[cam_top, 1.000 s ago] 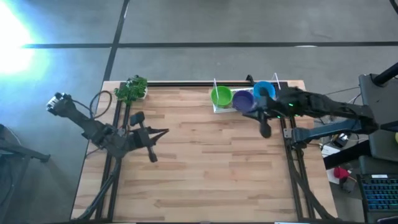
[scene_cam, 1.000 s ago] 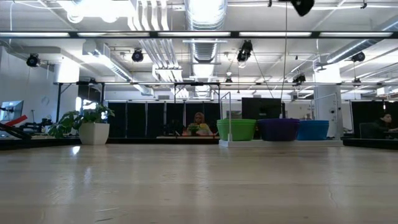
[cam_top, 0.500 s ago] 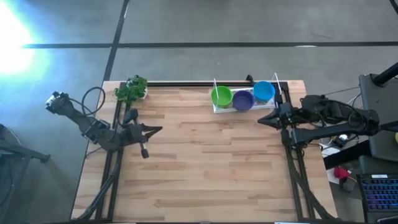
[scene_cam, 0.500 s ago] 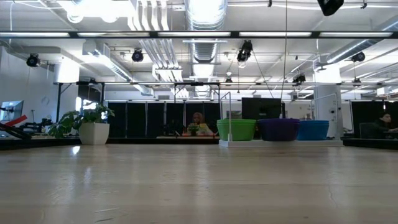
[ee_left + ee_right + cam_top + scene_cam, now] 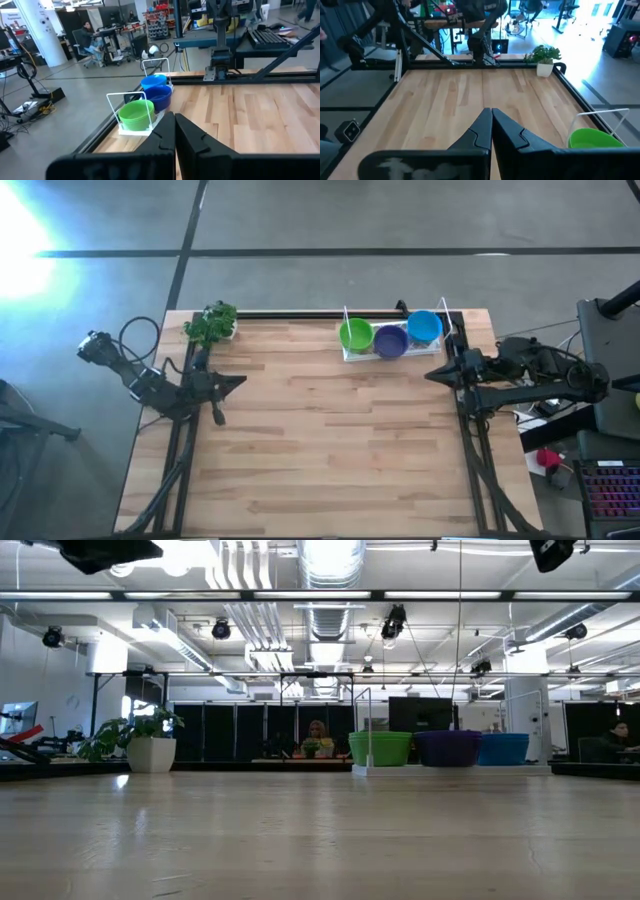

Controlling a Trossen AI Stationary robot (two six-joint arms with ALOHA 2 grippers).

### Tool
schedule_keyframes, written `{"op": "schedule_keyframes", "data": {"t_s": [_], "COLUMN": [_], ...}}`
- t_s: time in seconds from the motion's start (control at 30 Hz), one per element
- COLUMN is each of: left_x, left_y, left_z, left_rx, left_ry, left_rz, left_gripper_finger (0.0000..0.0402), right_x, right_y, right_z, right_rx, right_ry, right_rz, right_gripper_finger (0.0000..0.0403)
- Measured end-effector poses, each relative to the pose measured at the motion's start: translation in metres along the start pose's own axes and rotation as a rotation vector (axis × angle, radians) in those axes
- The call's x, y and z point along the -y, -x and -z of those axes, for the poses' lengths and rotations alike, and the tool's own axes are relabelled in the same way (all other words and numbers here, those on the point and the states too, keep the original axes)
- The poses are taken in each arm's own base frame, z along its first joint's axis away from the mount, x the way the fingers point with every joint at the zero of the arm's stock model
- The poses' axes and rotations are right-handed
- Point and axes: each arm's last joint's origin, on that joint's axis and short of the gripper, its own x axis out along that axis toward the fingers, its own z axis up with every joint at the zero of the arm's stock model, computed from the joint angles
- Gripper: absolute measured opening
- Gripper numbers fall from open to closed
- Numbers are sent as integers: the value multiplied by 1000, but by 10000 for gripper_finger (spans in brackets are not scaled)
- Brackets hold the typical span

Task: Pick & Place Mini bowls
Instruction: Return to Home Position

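Dark left gripper [image 5: 240, 380] and right gripper [image 5: 429, 375] both closed tight, empty, apart from mini bowls [image 5: 390, 338].

The counter [image 5: 330, 450] is bare across its middle and near side, open from either flank. Along the far edge stand 2 obstacles, well apart: the toy plant [image 5: 210, 323] at the left corner and the wire shelf [image 5: 349, 356] with mini bowls [image 5: 390, 340] right of centre, the right gripper [image 5: 432, 374] near its blue end

High view: hard white glare on floor [image 5: 20, 240] at 10 o'clock; table [image 5: 330, 450] evenly lit, shadows faint. Low view: ceiling lights [image 5: 330, 555] glare at 12 o'clock.
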Motion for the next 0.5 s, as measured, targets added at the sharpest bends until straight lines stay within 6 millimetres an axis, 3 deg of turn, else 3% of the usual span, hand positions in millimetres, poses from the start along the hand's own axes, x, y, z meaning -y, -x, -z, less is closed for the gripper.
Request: {"op": "schedule_keyframes", "data": {"t_s": [0.5], "left_x": [-41], "left_y": [32], "left_z": [31], "left_rx": [155], "left_ry": [131], "left_rz": [15], "left_gripper_finger": [0], "right_x": [1], "right_y": [34], "right_z": [26], "right_rx": [146], "right_ry": [-28], "right_rz": [-9], "right_gripper_finger": [8]}}
